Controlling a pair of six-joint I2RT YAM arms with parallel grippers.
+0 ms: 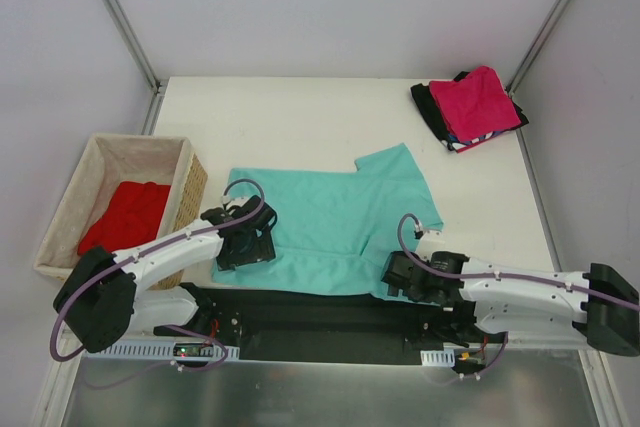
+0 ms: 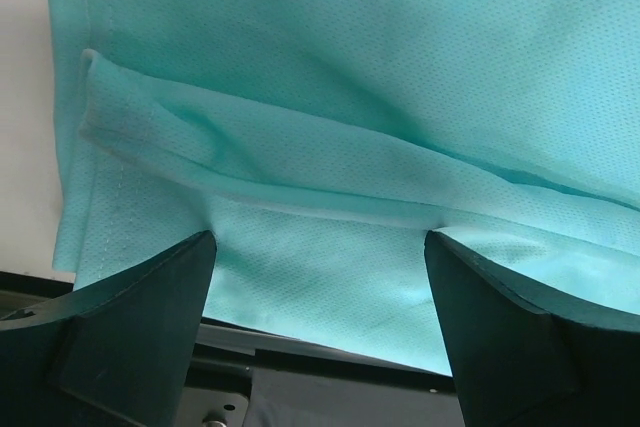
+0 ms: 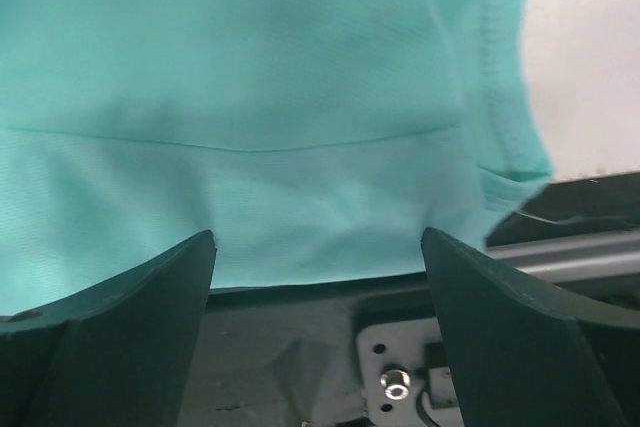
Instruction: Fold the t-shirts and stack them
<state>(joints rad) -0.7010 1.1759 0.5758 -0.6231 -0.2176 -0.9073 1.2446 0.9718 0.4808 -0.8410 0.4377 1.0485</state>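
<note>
A teal-green t-shirt (image 1: 330,222) lies spread on the table, its near edge folded over and hanging over the black base plate. My left gripper (image 1: 246,243) stands open over the shirt's near left part, its fingers (image 2: 130,317) wide apart above a fold of teal cloth (image 2: 330,277). At the shirt's near right corner my right gripper (image 1: 398,279) is open too, the teal hem (image 3: 310,237) between its spread fingers (image 3: 520,327). A folded magenta-pink t-shirt (image 1: 478,103) tops a stack on a black one (image 1: 430,107) at the far right. A bright red t-shirt (image 1: 127,213) lies in the basket.
The tan wicker basket (image 1: 190,182) with cloth lining stands at the left edge of the table. A black base plate (image 1: 310,312) runs along the near edge between the arm bases. Metal frame posts rise at the far corners.
</note>
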